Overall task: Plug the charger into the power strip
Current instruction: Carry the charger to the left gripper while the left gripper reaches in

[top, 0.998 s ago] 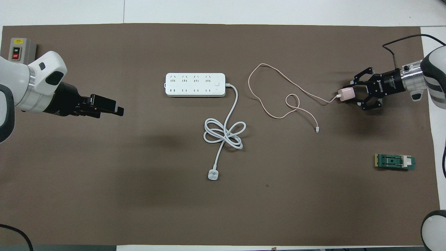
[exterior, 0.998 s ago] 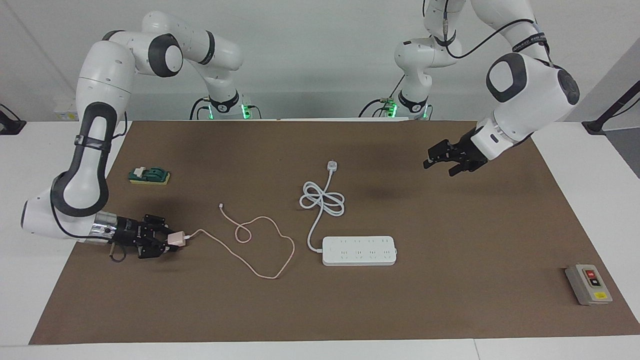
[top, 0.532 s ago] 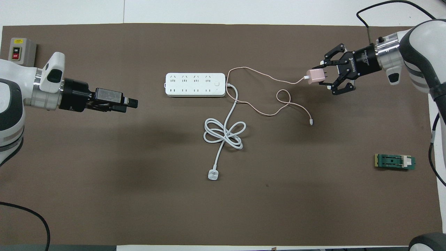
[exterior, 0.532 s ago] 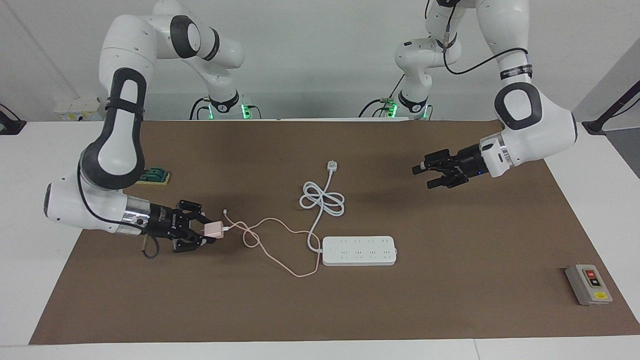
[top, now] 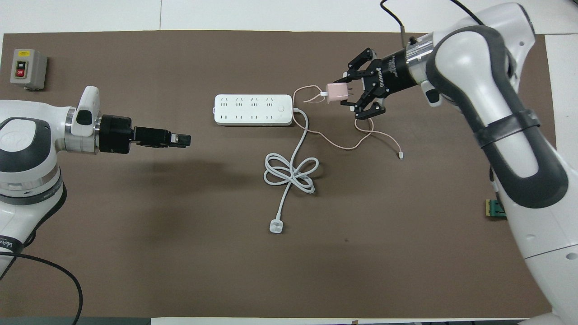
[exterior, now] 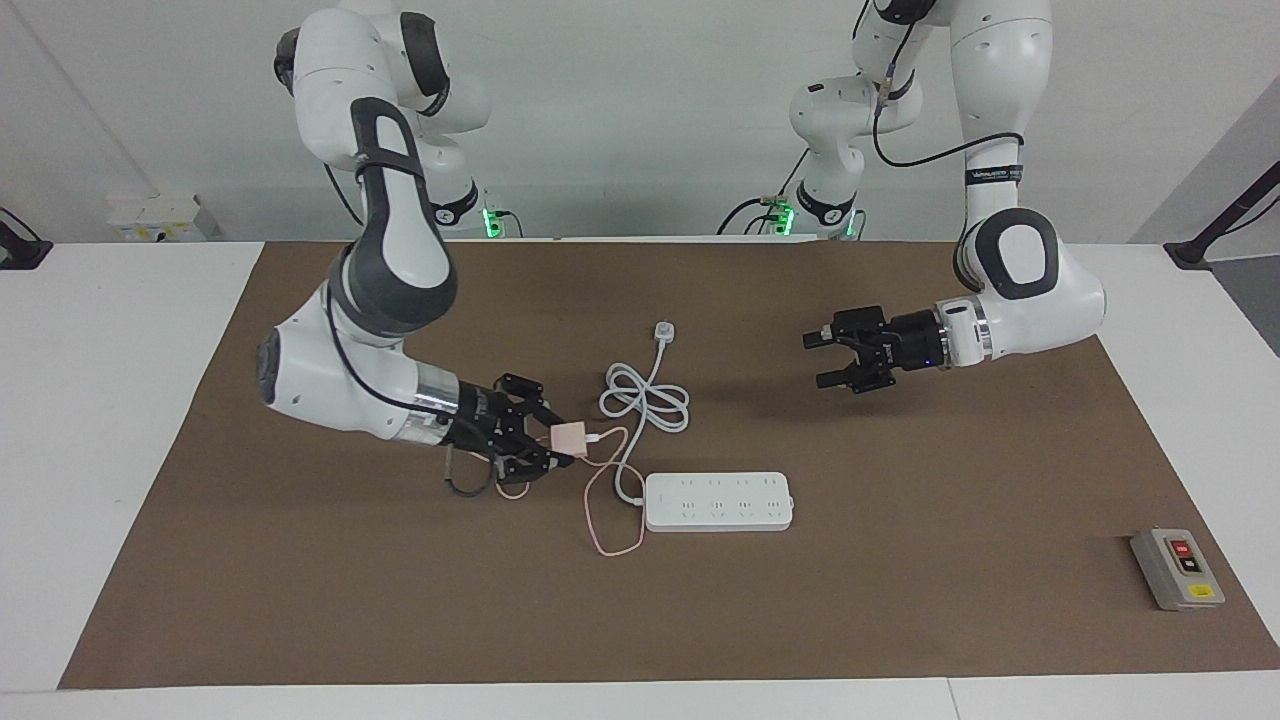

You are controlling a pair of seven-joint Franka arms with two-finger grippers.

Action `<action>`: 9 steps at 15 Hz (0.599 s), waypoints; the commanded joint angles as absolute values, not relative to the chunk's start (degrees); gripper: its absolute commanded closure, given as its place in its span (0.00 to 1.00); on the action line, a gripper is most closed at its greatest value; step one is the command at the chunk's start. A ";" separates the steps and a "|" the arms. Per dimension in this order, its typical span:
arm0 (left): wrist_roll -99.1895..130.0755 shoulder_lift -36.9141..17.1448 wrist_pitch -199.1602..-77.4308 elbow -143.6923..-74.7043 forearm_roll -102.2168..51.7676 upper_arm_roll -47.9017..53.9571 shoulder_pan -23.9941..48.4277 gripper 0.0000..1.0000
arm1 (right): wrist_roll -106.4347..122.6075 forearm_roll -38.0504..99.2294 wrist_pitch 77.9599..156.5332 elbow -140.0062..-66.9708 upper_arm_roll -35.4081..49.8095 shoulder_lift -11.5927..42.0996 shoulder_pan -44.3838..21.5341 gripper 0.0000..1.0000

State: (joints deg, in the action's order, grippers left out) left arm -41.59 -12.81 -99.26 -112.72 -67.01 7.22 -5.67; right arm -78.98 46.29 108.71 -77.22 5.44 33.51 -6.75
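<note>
Since a second ago my right gripper [exterior: 563, 440] has carried the charger [exterior: 567, 435] a long way from the right arm's end of the table toward the middle, and the pink cable [exterior: 610, 520] has bunched up into loops as it came along. My left gripper [exterior: 822, 360] has slid in toward the middle too.

From the facing camera, I see the right gripper squeezing the small pink cube by its sides, high over the mat, just beside the cord end of the power strip [exterior: 718, 501]. I think I hold it by the sides so the prongs stay free to go into a socket. The strip lies flat with its sockets up, which is good for pushing a plug down into it. The left gripper hangs over bare mat with its fingers spread and nothing in them. I think it waits there so it can press the strip down and stop it sliding.

From the overhead camera, the charger [top: 336, 93] sits in the right gripper [top: 345, 92] next to the strip [top: 253, 109], not over the sockets yet. The thick white cord [top: 291, 171] is coiled nearer to the robots. The left gripper [top: 183, 140] points toward the strip from the other end.
</note>
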 commanded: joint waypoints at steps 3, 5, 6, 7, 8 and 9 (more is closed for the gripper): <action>-44.91 -14.06 -99.14 -113.38 -76.44 7.12 -3.53 0.00 | -85.67 47.29 117.40 -77.08 5.19 33.57 -15.63 1.00; -44.91 -14.68 -101.24 -113.03 -79.71 7.12 -2.47 0.00 | -87.01 47.28 120.31 -77.08 5.18 33.66 -18.79 1.00; -44.91 -15.11 -102.21 -113.11 -80.59 7.12 -1.59 0.00 | -87.27 47.37 121.45 -77.08 5.19 33.75 -20.03 1.00; -44.91 -15.38 -102.39 -113.38 -80.94 7.12 -1.50 0.00 | -87.97 47.37 121.81 -77.08 5.19 33.75 -20.74 1.00; -44.91 -15.90 -102.48 -113.47 -81.47 7.12 -1.15 0.00 | -88.41 47.46 121.90 -77.08 5.19 33.75 -21.18 1.00; -44.83 -16.52 -102.65 -113.47 -82.34 7.12 -1.06 0.00 | -88.77 47.46 121.99 -77.08 5.45 33.75 -21.44 1.00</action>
